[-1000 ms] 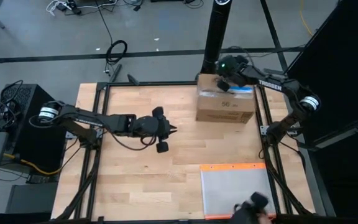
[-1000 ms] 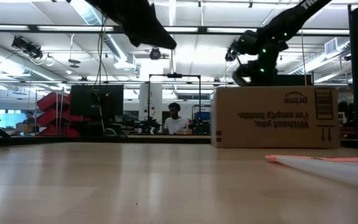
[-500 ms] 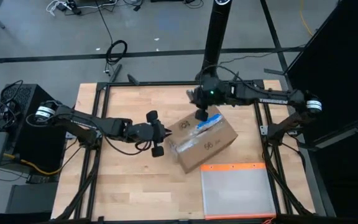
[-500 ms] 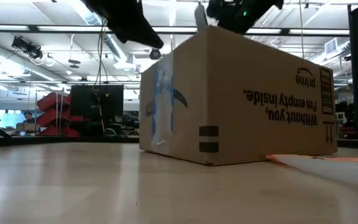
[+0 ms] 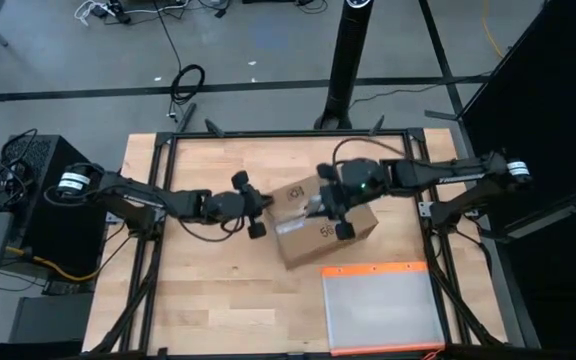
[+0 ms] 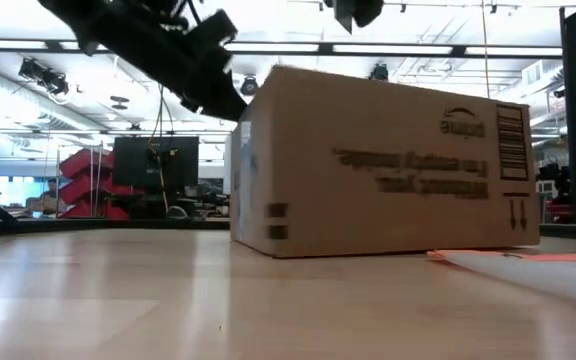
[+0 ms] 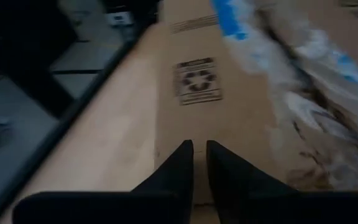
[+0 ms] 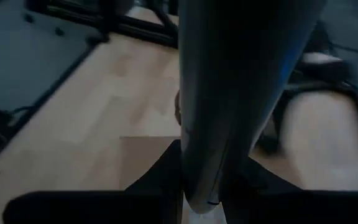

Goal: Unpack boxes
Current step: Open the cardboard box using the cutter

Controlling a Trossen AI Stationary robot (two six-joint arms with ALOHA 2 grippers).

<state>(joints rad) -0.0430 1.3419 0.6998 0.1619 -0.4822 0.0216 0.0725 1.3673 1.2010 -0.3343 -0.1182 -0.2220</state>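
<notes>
The brown cardboard box (image 5: pixel 306 242) (image 6: pixel 388 170) stands skewed on its bottom face in the middle of the table, label side up. My right gripper (image 5: pixel 322 207) (image 8: pixel 204 190) is over the box's top, shut on a dark bluish-grey strip (image 8: pixel 229 93) that stands up between its fingers. My left gripper (image 5: pixel 265 204) (image 6: pixel 240 108) (image 7: pixel 199 145) is shut, at the upper edge of the box's left end; its tips lie over bare cardboard near a printed recycling mark (image 7: pixel 197 81). My right gripper pinches the strip's lower end (image 8: pixel 199 200) between its two fingers, slanting down from the table's right. What the strip is and where it joins the box's top, the gripper hides. The box stays on the table. My left gripper: I cannot tell whether its shut tips touch the cardboard.
A flat clear pouch with an orange edge (image 5: pixel 383 305) (image 6: pixel 528 262) lies at the near right, close to the box's near corner. Black frame rails (image 5: pixel 148 240) run along the table's sides. Bare wood lies at the near left. People and equipment show in the room behind.
My right gripper has swung from the far right corner to the table's middle, turning as it went. The box has slid with it across the table and turned about, staying upright. My left gripper has sunk and gone toward the box's left end.
</notes>
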